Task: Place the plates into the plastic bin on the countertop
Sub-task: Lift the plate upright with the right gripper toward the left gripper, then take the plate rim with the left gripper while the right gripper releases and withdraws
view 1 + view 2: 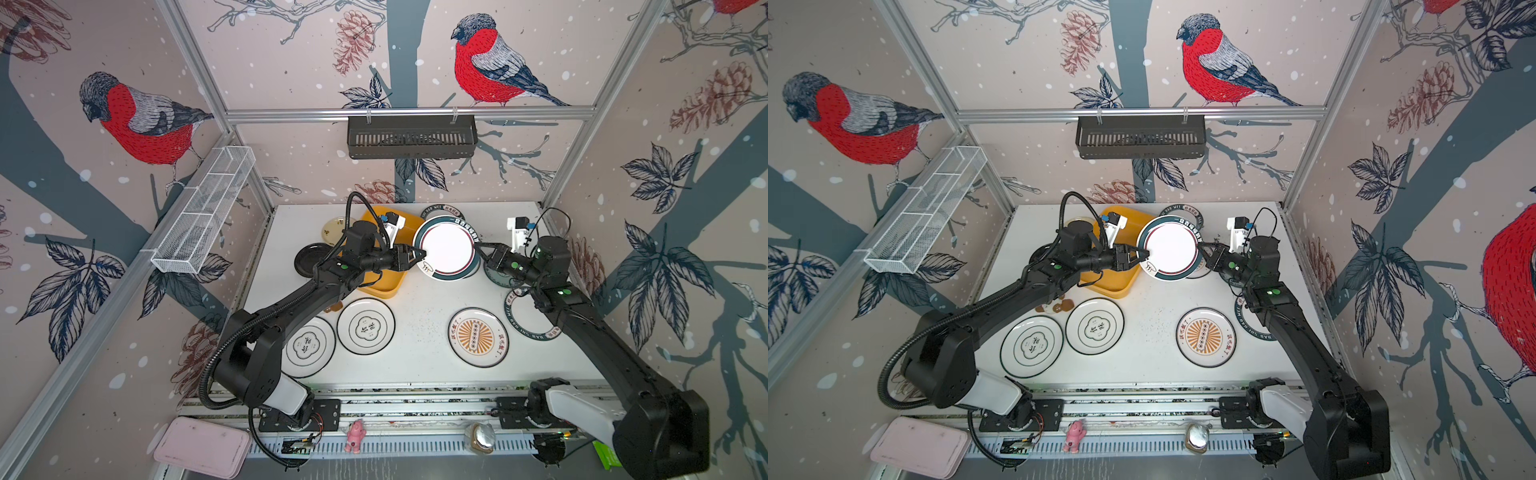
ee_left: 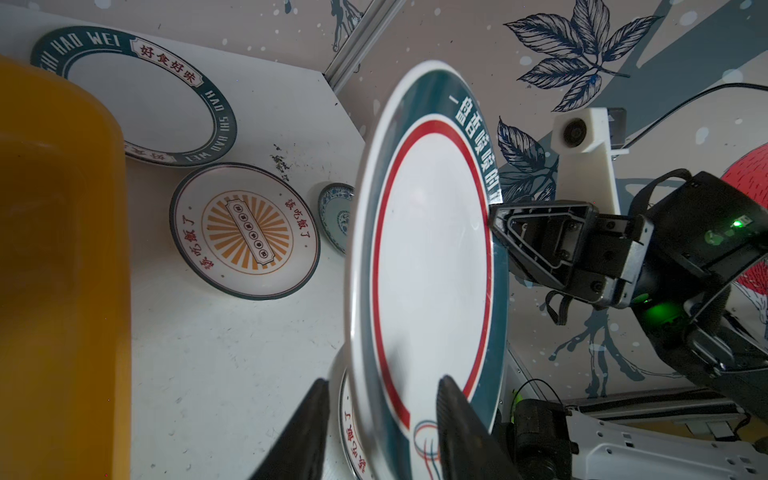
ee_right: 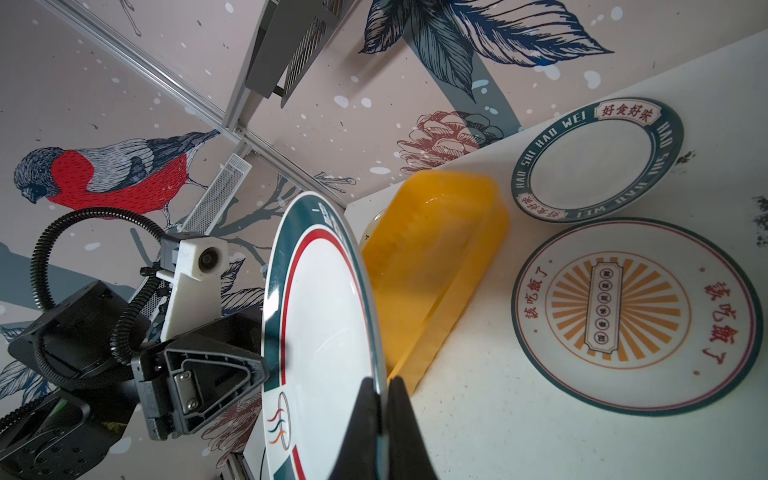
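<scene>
- Left flank of the surface (image 1: 419, 316): a glossy black plate (image 1: 307, 257), a small cream plate (image 1: 334, 230) and two white black-rimmed plates (image 1: 365, 326) lie flat, none of them in the bin yet.
- Left fingers (image 2: 457, 419): they straddle one rim of the raised plate, one finger across its face and one behind it. They do not press it yet. We judge the step in hand to be a hand-over toward this arm. The next move calls for a firm clamp here before the far side lets go, then a short carry to the bin.
- Plastic bin (image 1: 388, 286): yellow-orange, shallow, with rounded corners. It sits under the left arm, just beside the raised plate. The part of its inside that we can see holds no plate.
- Teal-banded plate (image 1: 446, 248): raised off the surface between the two arms. It has a white centre, a thin red ring, a broad teal band with white lettering and a small ribbon emblem. It is glossy, so we judge the rim slippery.
- Right fingers (image 3: 363, 428): clenched on the opposite rim of the teal-banded plate.
- Right flank: an orange sunburst plate (image 1: 473, 337) and a lettered-band plate (image 1: 528, 320) rest flat.
</scene>
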Controlling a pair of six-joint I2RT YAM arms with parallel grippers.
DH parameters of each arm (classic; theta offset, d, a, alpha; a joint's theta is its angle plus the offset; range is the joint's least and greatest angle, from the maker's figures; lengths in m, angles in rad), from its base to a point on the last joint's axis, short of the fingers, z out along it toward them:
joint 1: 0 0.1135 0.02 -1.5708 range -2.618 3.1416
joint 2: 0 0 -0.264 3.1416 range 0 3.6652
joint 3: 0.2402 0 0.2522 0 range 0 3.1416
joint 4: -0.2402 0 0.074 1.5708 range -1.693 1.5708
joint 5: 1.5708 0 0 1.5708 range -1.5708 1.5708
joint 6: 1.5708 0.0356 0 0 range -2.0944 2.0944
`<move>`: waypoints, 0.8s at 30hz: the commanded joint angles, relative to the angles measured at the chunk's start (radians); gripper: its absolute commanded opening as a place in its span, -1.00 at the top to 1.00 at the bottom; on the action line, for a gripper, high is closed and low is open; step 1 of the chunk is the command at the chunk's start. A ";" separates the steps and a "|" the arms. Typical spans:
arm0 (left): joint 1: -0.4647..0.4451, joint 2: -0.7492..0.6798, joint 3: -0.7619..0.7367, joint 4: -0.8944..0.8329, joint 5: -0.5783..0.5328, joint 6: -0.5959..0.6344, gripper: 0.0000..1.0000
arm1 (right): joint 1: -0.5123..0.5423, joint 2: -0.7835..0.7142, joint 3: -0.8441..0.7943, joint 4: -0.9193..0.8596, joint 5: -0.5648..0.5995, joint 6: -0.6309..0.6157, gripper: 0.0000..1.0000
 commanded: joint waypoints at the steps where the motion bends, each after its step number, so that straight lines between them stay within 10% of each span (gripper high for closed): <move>1: 0.006 0.010 0.008 0.088 0.048 -0.053 0.44 | 0.000 -0.003 -0.003 0.084 -0.012 0.021 1.00; 10: 0.047 0.042 -0.037 0.271 0.098 -0.236 0.89 | 0.000 0.034 0.002 0.110 0.012 0.012 0.94; 15: 0.117 0.054 -0.040 0.250 0.046 -0.342 1.00 | -0.001 0.047 0.004 0.137 0.030 0.001 -0.45; 18: 0.159 0.060 0.012 0.136 -0.051 -0.340 1.00 | 0.000 0.063 0.001 0.165 0.032 0.004 -0.93; 24: 0.283 0.085 -0.021 0.186 -0.100 -0.475 1.00 | 0.025 0.046 -0.012 0.138 0.080 -0.015 -0.99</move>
